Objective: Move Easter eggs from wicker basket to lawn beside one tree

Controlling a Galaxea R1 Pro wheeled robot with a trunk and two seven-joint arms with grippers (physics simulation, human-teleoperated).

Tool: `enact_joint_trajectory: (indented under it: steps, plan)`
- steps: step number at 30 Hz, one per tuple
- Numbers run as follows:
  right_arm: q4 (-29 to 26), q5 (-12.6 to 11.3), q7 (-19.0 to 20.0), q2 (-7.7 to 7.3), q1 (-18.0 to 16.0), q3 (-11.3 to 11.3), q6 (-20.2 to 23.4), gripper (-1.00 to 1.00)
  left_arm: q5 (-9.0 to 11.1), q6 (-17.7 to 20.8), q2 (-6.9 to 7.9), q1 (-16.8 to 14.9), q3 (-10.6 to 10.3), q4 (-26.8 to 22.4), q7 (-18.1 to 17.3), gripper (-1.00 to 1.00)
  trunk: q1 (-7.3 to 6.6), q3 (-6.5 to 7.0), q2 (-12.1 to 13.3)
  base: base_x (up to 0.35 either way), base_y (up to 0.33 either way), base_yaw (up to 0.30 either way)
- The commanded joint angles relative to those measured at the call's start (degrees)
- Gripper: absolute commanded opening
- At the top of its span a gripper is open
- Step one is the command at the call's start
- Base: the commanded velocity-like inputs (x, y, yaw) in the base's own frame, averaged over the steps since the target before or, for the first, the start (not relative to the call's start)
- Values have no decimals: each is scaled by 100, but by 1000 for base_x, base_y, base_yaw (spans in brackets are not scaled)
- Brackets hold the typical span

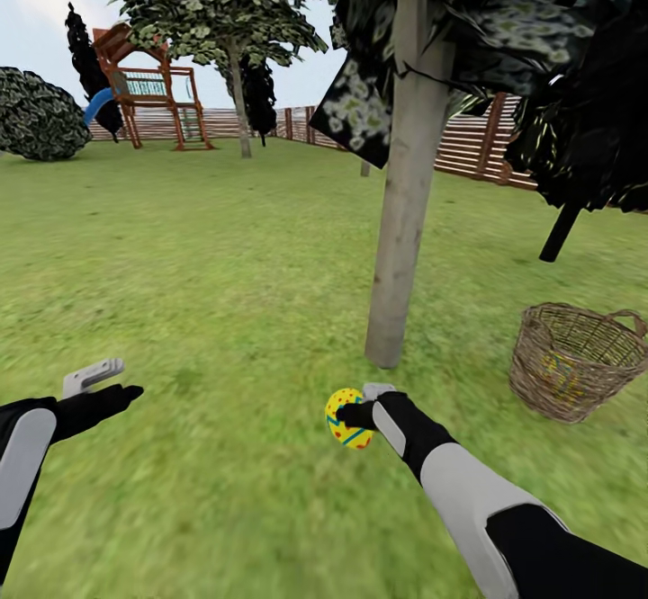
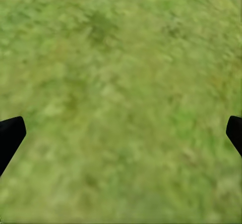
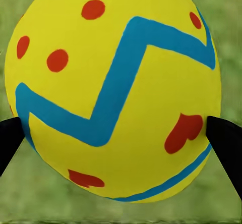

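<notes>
A yellow Easter egg with a blue zigzag and red hearts sits between the fingers of my right gripper, which is shut on it. The egg is low over the lawn, just in front of the foot of the pale grey tree. In the right wrist view the egg spans the gap between both black fingertips. The wicker basket stands on the grass to the right of the trunk, with something yellow showing faintly through its weave. My left gripper hangs open over bare grass.
A second pale-trunked tree stands far back, near a wooden playset and a round dark bush. A slatted fence runs behind. A black leaning trunk rises behind the basket. Open grass stretches to the left.
</notes>
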Motion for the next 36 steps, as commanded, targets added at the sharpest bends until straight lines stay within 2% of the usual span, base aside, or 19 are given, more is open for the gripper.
enact_joint_trajectory:
  steps: [1,7,11,15,19,21,24,28,31,36]
  plan:
    - [-6,-84,-42,0,-26,28,101,-100,61,14,4,-3,16,-6,56,100,1,-29,-4,0,0,0]
    - [4,-118,-48,0,-89,7,233,-100,61,9,13,-7,36,-6,59,100,17,-162,-12,0,0,0]
    - [1,-132,-343,0,-115,2,240,-100,61,9,24,-7,38,-6,60,100,27,-250,-18,0,0,0]
    - [117,-171,-668,0,-469,-5,269,-100,61,15,39,-9,38,-6,60,100,37,-339,-23,0,0,0]
    - [145,-213,-787,0,-800,-13,800,-100,61,17,45,-6,38,-6,60,100,47,-427,-28,0,0,0]
    - [152,-239,-806,0,-955,-15,928,-100,61,17,45,-4,38,-6,60,100,53,-472,-31,0,0,0]
    - [164,-515,-896,0,-1082,-16,1005,-100,61,17,47,-3,38,-6,61,100,60,-538,-35,0,0,0]
    - [167,-990,-1233,0,-1126,-11,1028,-100,61,18,53,-3,39,-6,66,100,60,-538,-35,0,0,0]
    - [168,-1088,-1314,0,-1134,-9,1031,-100,61,18,54,-3,44,-6,68,100,68,-605,-39,0,0,0]
    - [188,-1119,-1342,0,-1136,-8,1032,-100,61,19,54,-7,46,-6,68,100,81,-715,-46,0,0,0]
